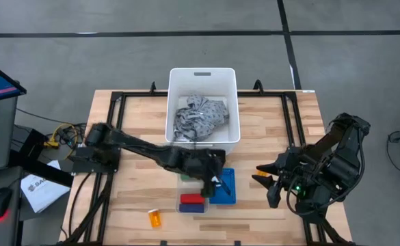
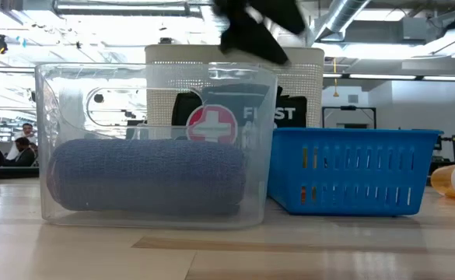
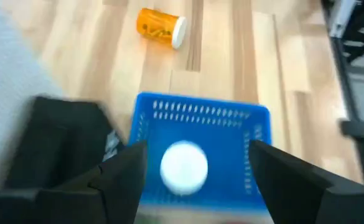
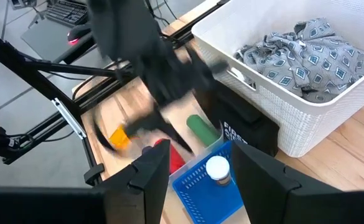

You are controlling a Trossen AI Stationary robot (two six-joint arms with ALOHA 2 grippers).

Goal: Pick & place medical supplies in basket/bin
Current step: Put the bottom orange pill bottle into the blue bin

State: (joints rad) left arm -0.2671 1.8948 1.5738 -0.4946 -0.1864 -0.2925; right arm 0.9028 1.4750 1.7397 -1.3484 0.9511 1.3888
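Observation:
The white tub point(image 1: 203, 70) stands at the table's far middle with the grey patterned cloth point(image 1: 200, 117) bunched inside it. My left gripper point(image 1: 215, 183) hangs open over a small blue basket point(image 1: 228, 179). In the left wrist view its fingers point(image 3: 197, 146) stand wide on either side of a small round white jar point(image 3: 183, 167) inside that basket, without touching it. An orange pill bottle point(image 1: 155, 219) lies on its side near the table's near edge. A green cylinder point(image 4: 200, 127) lies beside the basket. My right gripper point(image 1: 267, 181) waits open at the table's right.
A clear plastic box point(image 2: 157, 140) holding a blue-grey roll point(image 2: 145, 175) stands left of the blue basket point(image 2: 351, 171), with a black first-aid pouch point(image 2: 235, 117) behind them. A red item point(image 1: 193, 199) lies inside the box. A black frame runs along the table's edges.

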